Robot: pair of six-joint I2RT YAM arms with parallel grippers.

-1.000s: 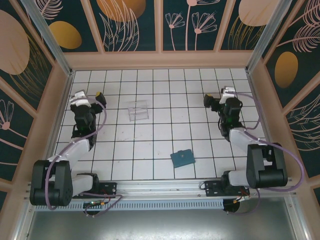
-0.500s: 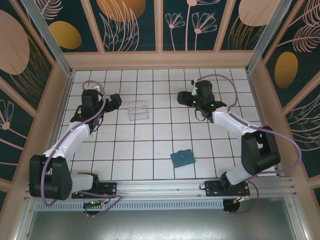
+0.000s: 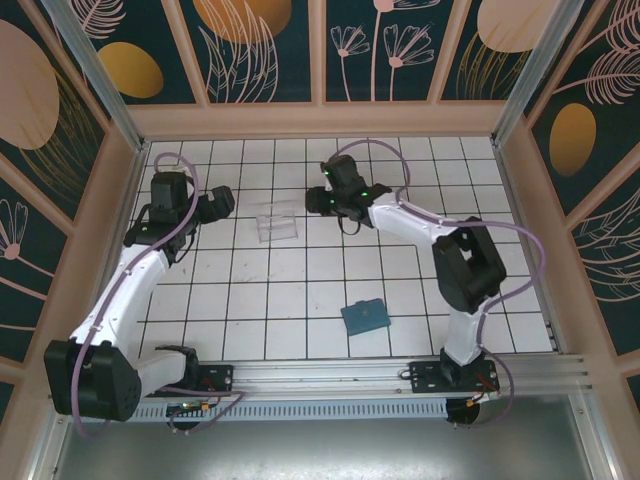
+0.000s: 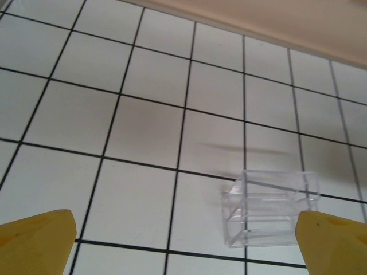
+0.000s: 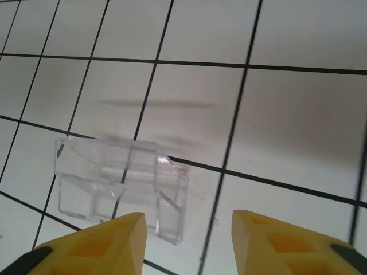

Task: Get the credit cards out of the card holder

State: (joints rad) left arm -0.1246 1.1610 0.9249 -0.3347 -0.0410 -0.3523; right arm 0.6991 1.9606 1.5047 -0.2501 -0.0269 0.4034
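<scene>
The teal card holder (image 3: 365,316) lies folded shut on the tiled floor, near the front and right of centre, far from both grippers. The credit cards are hidden. My left gripper (image 3: 222,204) hovers at the back left, just left of a clear plastic box (image 3: 277,222). Its yellow fingers (image 4: 35,240) stand wide open with nothing between them. My right gripper (image 3: 313,200) reaches across from the right and hangs just right of the same box. Its fingers (image 5: 94,246) stand apart over bare tile, holding nothing.
In the left wrist view the clear plastic box (image 4: 269,207) sits low right; in the right wrist view the box (image 5: 114,186) sits low left. Pale wooden walls (image 3: 320,120) enclose the floor, and a metal rail (image 3: 320,375) runs along the near edge.
The right arm has swung from the right side across to the clear box, and its jaws have narrowed. The left arm has moved slightly toward the middle. The card holder has not moved.
</scene>
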